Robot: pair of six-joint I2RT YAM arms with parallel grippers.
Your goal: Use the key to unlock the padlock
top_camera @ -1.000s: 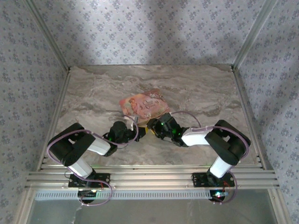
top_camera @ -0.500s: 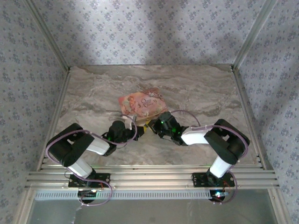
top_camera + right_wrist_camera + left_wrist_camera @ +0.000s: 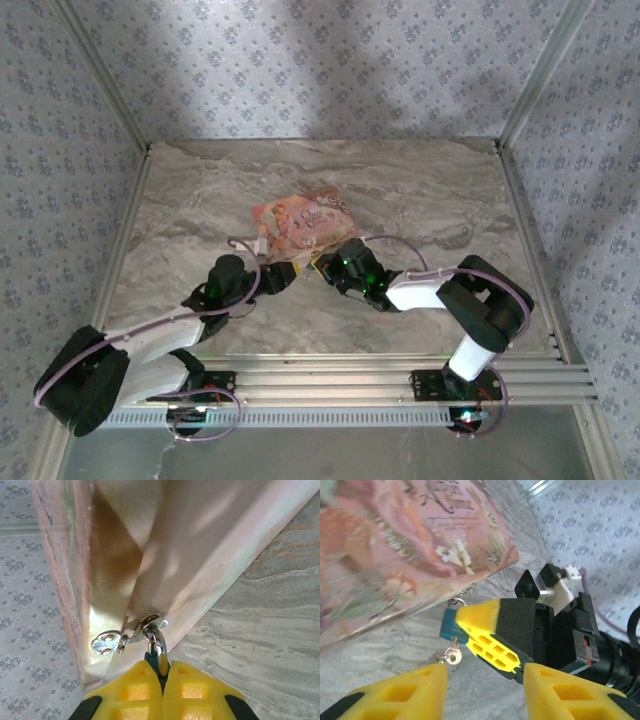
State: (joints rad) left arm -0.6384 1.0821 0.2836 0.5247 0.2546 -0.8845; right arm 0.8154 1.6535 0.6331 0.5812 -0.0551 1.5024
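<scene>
The tiny dark blue-green padlock (image 3: 450,624) hangs by its shackle (image 3: 156,639) from the metal hasp (image 3: 107,643) of the pink floral box (image 3: 305,222). A small silver key (image 3: 452,655) sticks in the padlock's underside. My right gripper (image 3: 162,677) is shut on the padlock body, its yellow fingers (image 3: 487,630) showing in the left wrist view. My left gripper (image 3: 485,692) stands open a short way back from the key, nothing between its fingers. From above, the left gripper (image 3: 280,273) and right gripper (image 3: 322,267) meet at the box's near edge.
The box lies mid-table on the marble top (image 3: 420,190). Patterned walls close in the back and sides, with metal rails (image 3: 320,380) along the near edge. Both arms' cables loop close to the box.
My right gripper closed on the padlock and stayed there. My left gripper opened, let go of the key, and drew back while its arm swung out to the left.
</scene>
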